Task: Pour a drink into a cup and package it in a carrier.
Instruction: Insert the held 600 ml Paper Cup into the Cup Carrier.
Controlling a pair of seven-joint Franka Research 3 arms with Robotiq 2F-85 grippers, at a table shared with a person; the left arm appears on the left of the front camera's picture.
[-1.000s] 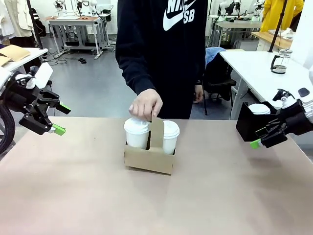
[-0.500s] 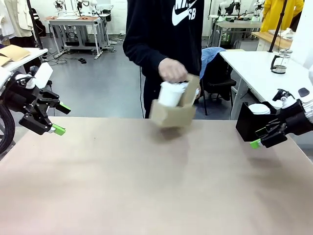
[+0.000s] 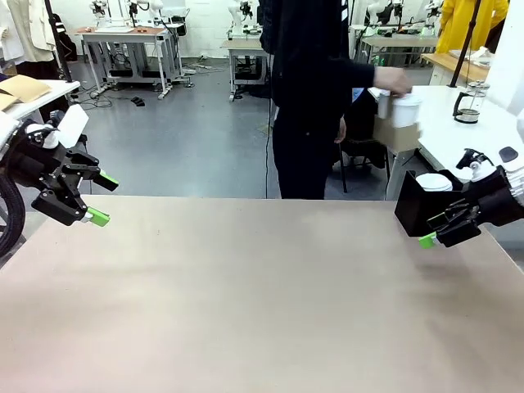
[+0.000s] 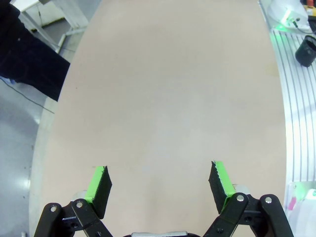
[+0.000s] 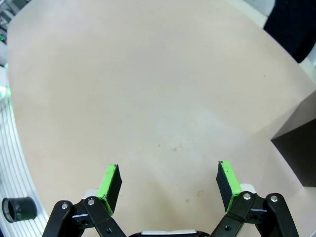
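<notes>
The carrier [image 3: 396, 133] is off my table, held in the person's hand [image 3: 392, 79] beyond the far edge, over the corner of a white side table [image 3: 446, 123] at the right. It is motion-blurred: I can make out brown cardboard and a white cup [image 3: 404, 110] standing in it, but not which slot the cup sits in, nor whether there is a second one. The drink is hidden from me.

A black box [image 3: 422, 206] sits at the right edge of my table [image 3: 262, 303], just beside my right gripper [image 3: 438, 231]. A white lid shows at its top, and the rest of what it holds is hidden by its walls. In my right wrist view only a dark corner of that box [image 5: 296, 155] shows, cut off by the frame edge.

My left gripper [image 3: 101, 196] hangs above the table's left edge with its green pads [image 4: 100, 183] well apart and nothing between them. From the front my right gripper is hard to read, with a single green tip showing. My right wrist view settles it: those fingers [image 5: 112, 186] are spread wide too, with bare tabletop between them.

The table surface is open across its whole middle, from my left gripper to the box. The far edge runs straight, with open floor behind it. The person stands behind that edge, right of centre, turned toward the side table.
</notes>
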